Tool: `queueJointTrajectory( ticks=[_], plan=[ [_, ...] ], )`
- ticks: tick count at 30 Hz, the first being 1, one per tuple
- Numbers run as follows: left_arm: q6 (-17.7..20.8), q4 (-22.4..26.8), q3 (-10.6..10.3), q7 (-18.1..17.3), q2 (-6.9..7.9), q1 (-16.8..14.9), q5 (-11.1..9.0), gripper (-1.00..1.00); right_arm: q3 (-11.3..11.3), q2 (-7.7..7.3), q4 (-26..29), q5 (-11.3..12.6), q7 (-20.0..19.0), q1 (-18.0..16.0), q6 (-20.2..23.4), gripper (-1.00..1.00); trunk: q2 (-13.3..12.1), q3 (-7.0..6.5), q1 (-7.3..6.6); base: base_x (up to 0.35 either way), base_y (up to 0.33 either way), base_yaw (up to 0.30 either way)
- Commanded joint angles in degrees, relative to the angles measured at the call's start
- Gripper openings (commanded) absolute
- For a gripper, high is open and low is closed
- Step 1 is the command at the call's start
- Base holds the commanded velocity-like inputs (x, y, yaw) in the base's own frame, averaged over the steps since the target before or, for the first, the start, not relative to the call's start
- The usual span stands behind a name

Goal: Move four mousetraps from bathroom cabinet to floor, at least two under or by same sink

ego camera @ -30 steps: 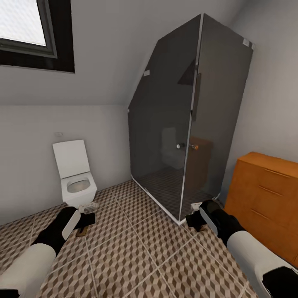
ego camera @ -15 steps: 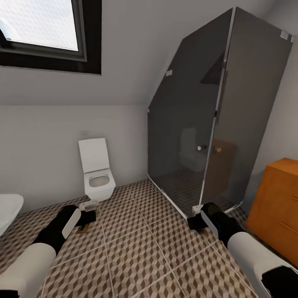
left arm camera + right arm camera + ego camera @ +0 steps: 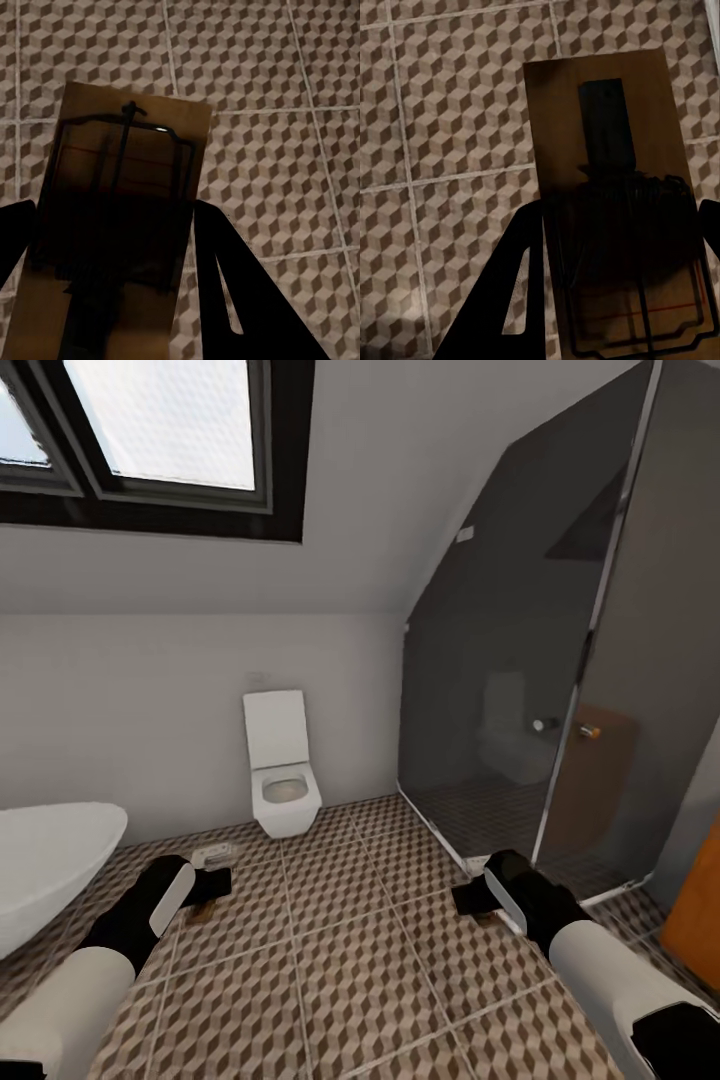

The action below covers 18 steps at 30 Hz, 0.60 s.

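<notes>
Brown mousetraps lengthwise between each gripper's pinching jaws, above tiled bathroom floor.

Toilet: white, lid up, far wall
Bathtub: white, near left
Shower enclosure: dark glass, right
Window: black-framed, upper left

view swings leftward, cabinet slides to the right edge, toilet shifts toward centre, white bathtub enters at left
</notes>
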State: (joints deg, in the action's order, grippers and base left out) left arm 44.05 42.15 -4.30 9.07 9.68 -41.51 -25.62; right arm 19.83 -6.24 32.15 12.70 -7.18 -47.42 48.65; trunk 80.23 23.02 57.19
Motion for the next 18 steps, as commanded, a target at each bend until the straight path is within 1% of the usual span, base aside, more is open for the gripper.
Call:
queueJointTrajectory(
  ticks=[1, 9, 13, 18],
  plan=[
    [0.16, 0.05, -0.32, 0.51, 0.07, -0.05, -0.40, -1.00, 0.38, -0.10, 0.10, 0.47, 0.06, -0.05, 0.22, -1.00, 0.04, 0.07, 0.00, 0.000, 0.000, 0.300],
    [-0.07, 0.04, -0.32, 0.78, 0.01, -0.06, -0.31, -1.00, 0.38, -0.09, 0.06, 0.48, 0.06, -0.05, 0.22, -1.00, 0.04, 0.07, 0.00, 0.015, 0.000, 0.300],
    [-0.38, -0.35, -0.29, 0.97, 0.00, -0.05, -0.28, -1.00, 0.38, -0.09, 0.06, 0.48, 0.06, -0.05, 0.22, -1.00, 0.04, 0.07, 0.00, 0.240, 0.000, 0.300],
    [-0.46, -0.48, -0.31, 1.03, -0.01, -0.06, -0.30, -1.00, 0.33, -0.31, 0.02, 0.57, 0.06, -0.05, 0.04, -1.00, 0.04, 0.07, 0.00, 0.311, 0.000, 0.300]
  ],
)
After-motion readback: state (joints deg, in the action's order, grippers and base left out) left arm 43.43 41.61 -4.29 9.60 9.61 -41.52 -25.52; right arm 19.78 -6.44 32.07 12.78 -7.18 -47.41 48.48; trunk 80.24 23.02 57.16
